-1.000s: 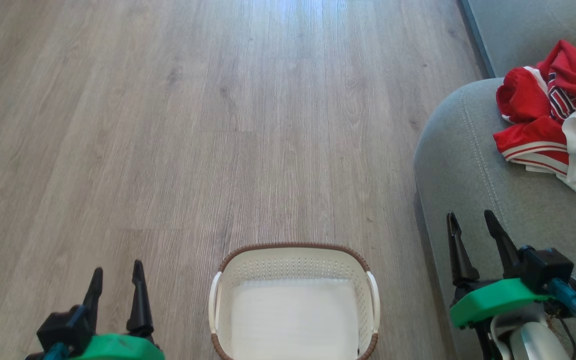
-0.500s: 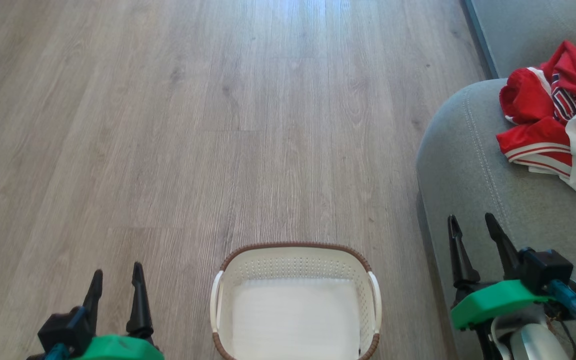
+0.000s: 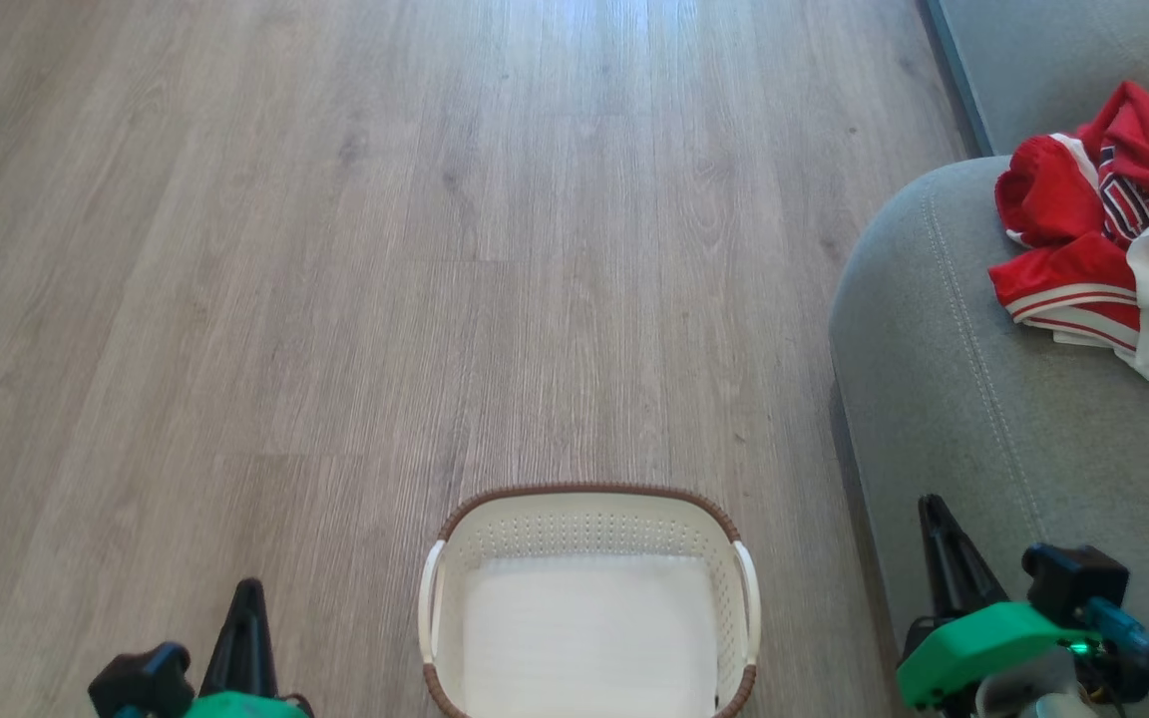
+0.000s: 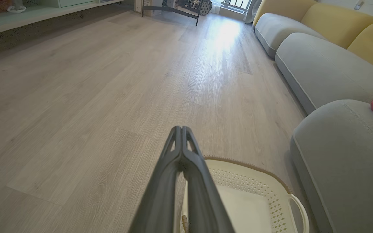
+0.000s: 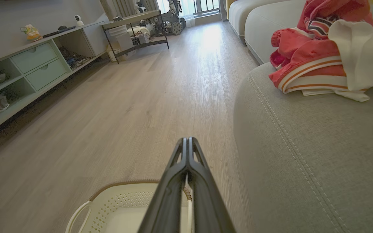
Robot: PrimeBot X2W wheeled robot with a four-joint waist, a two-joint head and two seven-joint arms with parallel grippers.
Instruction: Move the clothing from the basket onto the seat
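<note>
The red and white clothing [image 3: 1093,239] lies in a crumpled heap on the grey seat [image 3: 954,399] at the right, its navy-and-white patch showing. The cream basket [image 3: 584,491] stands on the floor at bottom centre, and I see nothing red inside it. My left gripper [image 3: 245,590] is shut on nothing, low to the left of the basket. My right gripper [image 3: 934,509] is shut on nothing between the basket and the seat's rounded end. In the right wrist view the clothing [image 5: 316,58] sits ahead and right of the closed gripper [image 5: 186,140]. The left wrist view has the closed gripper [image 4: 181,129] at the left of the basket [image 4: 254,168].
Wood-plank floor [image 3: 435,249] stretches ahead. A low shelf unit with green drawers [image 5: 37,61] runs along the left wall, with a black-framed table [image 5: 134,32] beyond it. More grey sofa sections with yellow back cushions [image 4: 335,19] extend behind the seat.
Both grippers have gone from open to shut. Both have also dropped lower in the head view. Basket and clothing stay where they were.
</note>
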